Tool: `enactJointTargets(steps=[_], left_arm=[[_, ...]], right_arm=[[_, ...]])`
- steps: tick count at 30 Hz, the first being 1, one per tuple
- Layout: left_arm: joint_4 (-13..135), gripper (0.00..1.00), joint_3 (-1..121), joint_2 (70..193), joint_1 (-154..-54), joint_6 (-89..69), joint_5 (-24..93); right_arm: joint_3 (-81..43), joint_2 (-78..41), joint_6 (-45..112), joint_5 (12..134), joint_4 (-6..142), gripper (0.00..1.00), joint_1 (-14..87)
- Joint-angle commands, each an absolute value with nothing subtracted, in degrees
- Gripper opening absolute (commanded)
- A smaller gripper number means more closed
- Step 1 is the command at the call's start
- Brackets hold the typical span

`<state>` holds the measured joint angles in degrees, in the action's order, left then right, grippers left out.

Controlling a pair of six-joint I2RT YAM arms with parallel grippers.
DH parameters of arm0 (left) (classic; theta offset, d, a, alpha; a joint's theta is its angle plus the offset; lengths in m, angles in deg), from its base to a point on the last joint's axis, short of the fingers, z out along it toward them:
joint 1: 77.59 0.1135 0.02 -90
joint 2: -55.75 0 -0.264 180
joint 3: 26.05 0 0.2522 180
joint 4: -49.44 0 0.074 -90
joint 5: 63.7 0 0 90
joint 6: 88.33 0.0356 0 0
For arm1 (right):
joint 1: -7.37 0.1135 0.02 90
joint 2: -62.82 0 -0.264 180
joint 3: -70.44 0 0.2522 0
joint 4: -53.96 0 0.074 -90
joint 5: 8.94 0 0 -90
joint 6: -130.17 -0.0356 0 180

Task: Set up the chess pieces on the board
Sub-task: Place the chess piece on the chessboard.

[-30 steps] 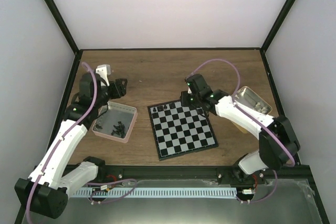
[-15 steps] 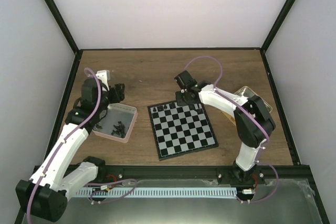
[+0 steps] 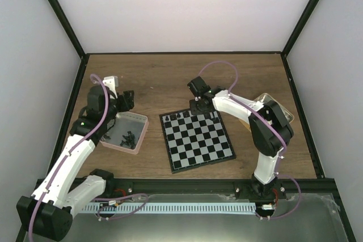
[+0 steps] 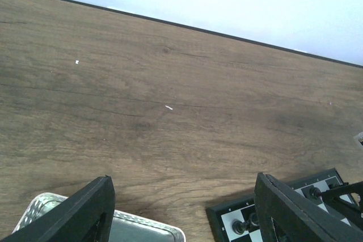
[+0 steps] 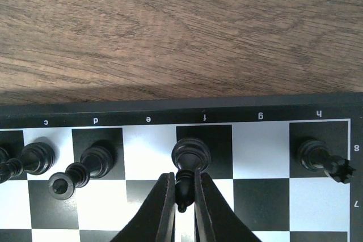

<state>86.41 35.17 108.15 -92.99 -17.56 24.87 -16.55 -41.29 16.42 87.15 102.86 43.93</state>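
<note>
The board (image 3: pixel 199 147) lies at the table's middle. My right gripper (image 5: pixel 183 192) is shut on a black chess piece (image 5: pixel 190 152) that stands upright on a dark back-row square, just below the letter f. In the top view this gripper (image 3: pixel 199 104) hovers over the board's far edge. More black pieces (image 5: pixel 93 160) stand to the left in that row, and one (image 5: pixel 319 158) at the right corner. My left gripper (image 3: pixel 127 99) hangs open over bare wood beyond the tray, nothing between its fingers (image 4: pixel 85 211).
A pink-rimmed tray (image 3: pixel 142 126) left of the board holds several loose black pieces (image 3: pixel 127 137). A metal tin (image 3: pixel 273 107) sits to the right, partly behind the right arm. The board's corner (image 4: pixel 227 215) shows by the left gripper.
My right gripper has swung left along the board's back row and its arm has folded in. The left arm shifted only slightly.
</note>
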Motion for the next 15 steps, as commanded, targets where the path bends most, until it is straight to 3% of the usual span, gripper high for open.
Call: enactJointTargets(steps=[1, 15], left_arm=[[85.34, 0.69, 34.71, 107.45, -92.89, -16.85, 24.28], [85.34, 0.70, 34.58, 107.59, -92.89, -16.87, 24.28]], right_arm=[[-17.55, -41.87, 16.40, 88.00, 103.47, 0.01, 43.67], [-17.86, -42.62, 14.68, 89.48, 104.94, 0.04, 43.62]])
